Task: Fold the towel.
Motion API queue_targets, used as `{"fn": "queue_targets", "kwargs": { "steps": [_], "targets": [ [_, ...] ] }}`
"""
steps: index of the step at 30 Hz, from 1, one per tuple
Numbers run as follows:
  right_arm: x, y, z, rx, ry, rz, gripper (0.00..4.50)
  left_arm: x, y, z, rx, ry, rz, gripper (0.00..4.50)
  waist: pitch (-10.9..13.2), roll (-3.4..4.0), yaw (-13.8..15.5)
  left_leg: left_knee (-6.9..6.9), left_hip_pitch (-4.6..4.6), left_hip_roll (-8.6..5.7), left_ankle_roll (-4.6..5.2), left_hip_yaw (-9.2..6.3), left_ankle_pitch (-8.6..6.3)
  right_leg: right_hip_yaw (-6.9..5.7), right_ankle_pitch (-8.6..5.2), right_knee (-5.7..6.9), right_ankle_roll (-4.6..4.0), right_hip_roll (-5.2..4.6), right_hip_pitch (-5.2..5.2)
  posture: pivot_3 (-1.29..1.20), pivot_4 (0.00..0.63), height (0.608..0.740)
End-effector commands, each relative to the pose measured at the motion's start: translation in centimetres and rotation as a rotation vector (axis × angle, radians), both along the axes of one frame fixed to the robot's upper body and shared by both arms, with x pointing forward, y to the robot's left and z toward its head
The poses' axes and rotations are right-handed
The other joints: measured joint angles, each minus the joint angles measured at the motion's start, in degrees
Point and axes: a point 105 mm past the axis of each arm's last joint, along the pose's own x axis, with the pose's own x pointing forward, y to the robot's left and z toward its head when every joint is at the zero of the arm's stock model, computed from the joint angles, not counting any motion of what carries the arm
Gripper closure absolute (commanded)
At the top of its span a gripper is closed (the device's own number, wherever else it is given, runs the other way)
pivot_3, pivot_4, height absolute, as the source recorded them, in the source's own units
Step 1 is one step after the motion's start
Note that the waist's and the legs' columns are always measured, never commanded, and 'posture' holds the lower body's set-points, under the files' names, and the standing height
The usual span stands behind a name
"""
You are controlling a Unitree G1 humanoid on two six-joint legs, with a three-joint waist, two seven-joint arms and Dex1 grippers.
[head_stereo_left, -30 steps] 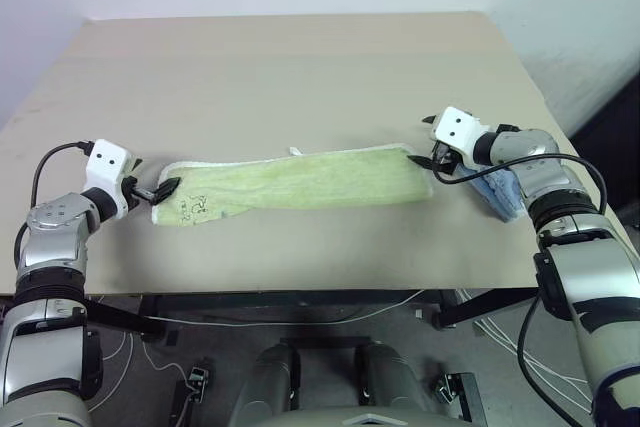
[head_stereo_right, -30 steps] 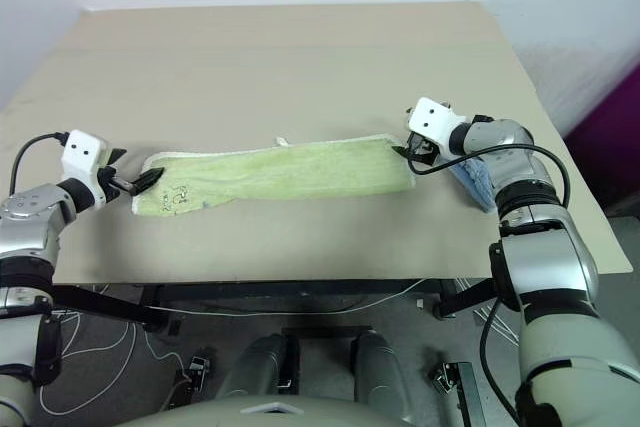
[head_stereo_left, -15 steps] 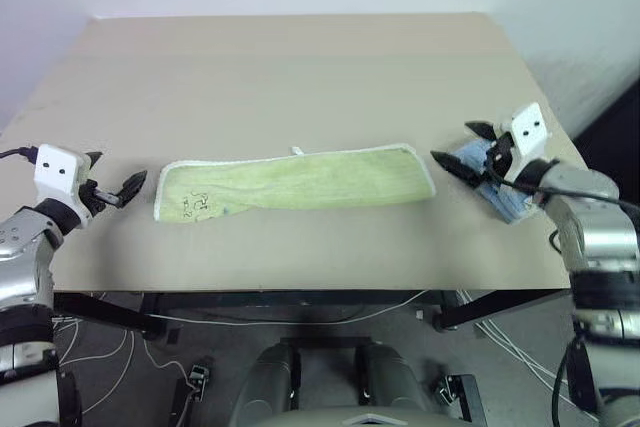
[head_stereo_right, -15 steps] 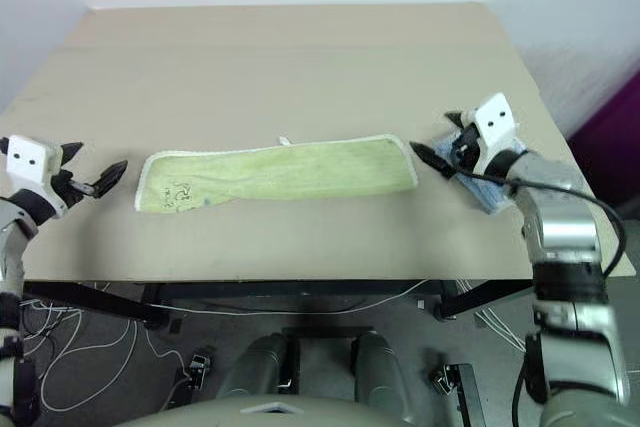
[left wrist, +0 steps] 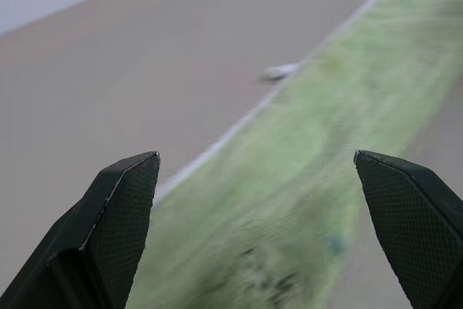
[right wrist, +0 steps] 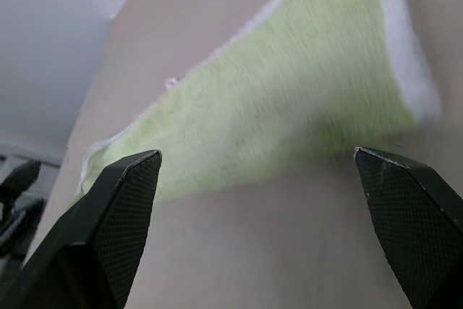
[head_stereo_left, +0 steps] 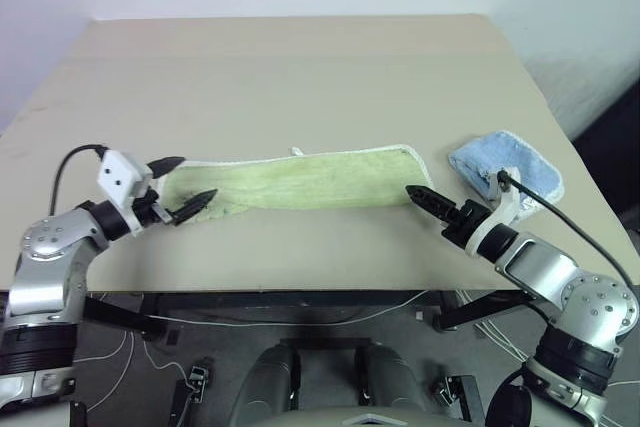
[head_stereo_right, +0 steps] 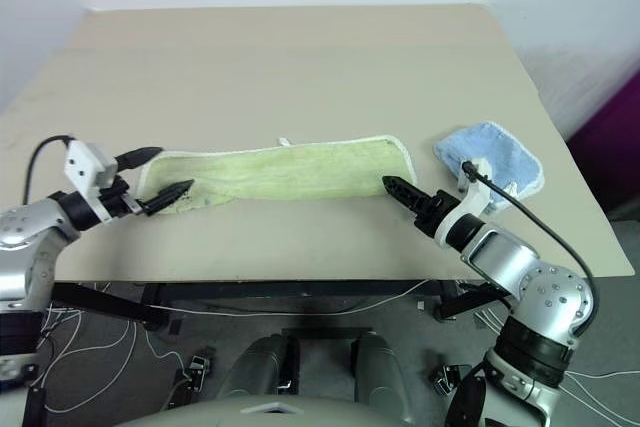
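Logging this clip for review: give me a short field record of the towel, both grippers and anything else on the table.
towel: light green towel lying flat in a long folded strip across the table, white loop tag on its far edge
left gripper: left gripper open, at the strip's left end, holding nothing
right gripper: right gripper open, at the strip's near right corner, holding nothing
other item: blue folded towel right of the green one, apart from it
fold status: long strip not yet folded end to end

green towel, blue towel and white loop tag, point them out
green towel (head_stereo_left: pixel 310 179), left eye view, middle of the cloth
blue towel (head_stereo_left: pixel 515 159), left eye view, top face
white loop tag (head_stereo_left: pixel 296 152), left eye view, far edge
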Motion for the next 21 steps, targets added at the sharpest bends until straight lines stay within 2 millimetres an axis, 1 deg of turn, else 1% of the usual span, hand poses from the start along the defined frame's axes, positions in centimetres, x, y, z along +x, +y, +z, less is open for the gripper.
{"fn": "queue_targets", "kwargs": {
  "steps": [1,6,9,11,14,19,21],
  "targets": [
    [0.2,0.0,-0.2,0.077,0.043,-0.060,0.03,-0.6,-1.6,0.5,-0.014,-0.012,-0.069,0.00,0.00,0.00,-0.11,0.00,0.00,0.00,0.00,0.02,0.00,0.01,0.00,0.00,0.00,0.01,0.00,0.00,0.150,0.740],
    [1.6,0.5,-0.6,0.193,0.117,-0.136,0.03,-0.6,-3.1,0.0,-0.039,-0.003,-0.111,0.00,-0.02,-0.02,-0.21,0.02,0.08,0.02,0.01,0.03,0.00,-0.02,0.00,0.00,0.00,0.14,0.09,0.00,0.150,0.740],
    [2.6,0.6,-0.5,0.243,0.137,-0.174,0.03,-0.6,-3.7,-0.1,-0.042,-0.005,-0.128,0.00,-0.02,-0.02,-0.23,0.02,0.10,0.03,0.01,0.03,0.00,-0.06,0.00,0.00,0.00,0.18,0.10,0.00,0.150,0.740],
    [3.3,0.5,-0.8,0.272,0.157,-0.212,0.03,-0.5,-3.9,0.0,-0.046,-0.010,-0.132,0.00,-0.03,-0.02,-0.22,0.02,0.10,0.03,0.02,0.03,0.00,-0.06,0.00,0.00,0.00,0.19,0.11,0.00,0.150,0.740],
    [3.7,0.6,-1.5,0.288,0.185,-0.247,0.03,-0.7,-4.1,0.0,-0.050,-0.012,-0.135,0.00,-0.04,-0.04,-0.26,0.04,0.21,0.04,0.02,0.03,0.00,-0.06,0.00,-0.01,0.00,0.21,0.23,0.00,0.150,0.740],
    [4.2,0.4,-2.0,0.302,0.199,-0.290,0.03,-1.0,-4.4,-0.2,-0.059,-0.004,-0.142,0.00,-0.07,-0.07,-0.28,0.03,0.28,0.05,0.03,0.03,0.00,-0.07,0.00,-0.02,0.00,0.22,0.30,0.00,0.150,0.740],
    [4.4,0.5,-2.0,0.307,0.199,-0.295,0.39,-1.1,-4.7,-0.3,-0.066,0.002,-0.150,0.00,-0.09,-0.10,-0.28,0.03,0.34,0.06,0.03,0.03,0.00,-0.07,0.00,-0.04,0.00,0.22,0.38,0.00,0.150,0.740]
  ]
}}
